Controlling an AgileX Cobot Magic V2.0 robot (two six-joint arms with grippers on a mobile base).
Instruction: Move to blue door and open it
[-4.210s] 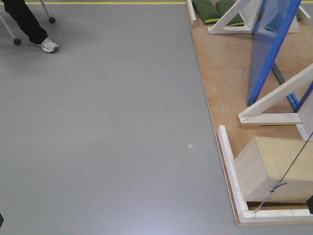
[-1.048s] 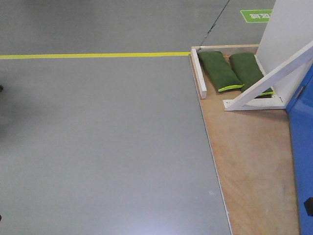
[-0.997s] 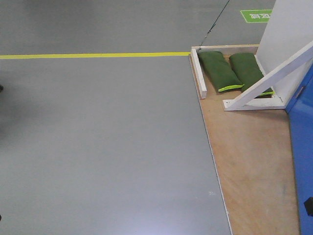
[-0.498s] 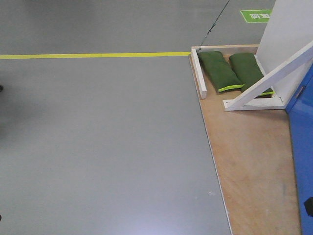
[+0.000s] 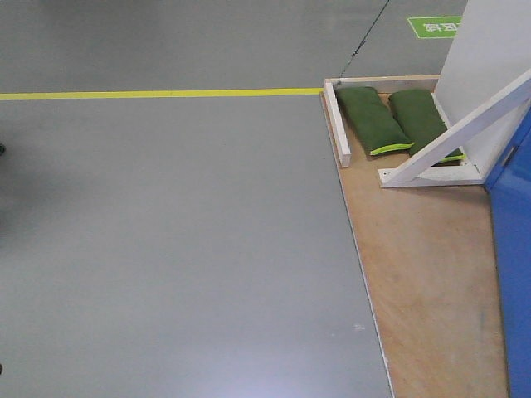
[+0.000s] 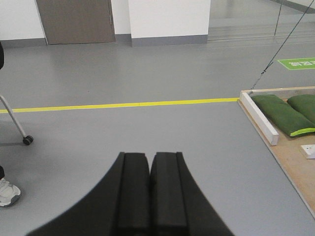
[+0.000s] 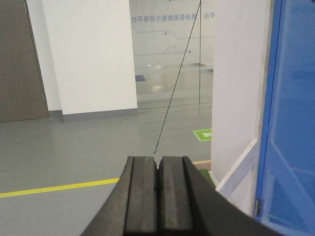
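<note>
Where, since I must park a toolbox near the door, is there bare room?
Bare: the grey floor between the yellow line and the plywood platform, and the platform's wood between its left edge and the blue door. Crowded: the far corner, where two green bags lie between the white batten and brace.

To your right the platform (image 5: pixel 423 265) lies beside the floor (image 5: pixel 166 249), door (image 5: pixel 516 274) on its right edge, wall panel (image 5: pixel 489 50) behind the door, brace (image 5: pixel 456 133) before the panel, bag (image 5: pixel 372 120) and second bag (image 5: pixel 419 116) side by side on the platform's back corner, floor line (image 5: pixel 158 94) running left from there.
</note>
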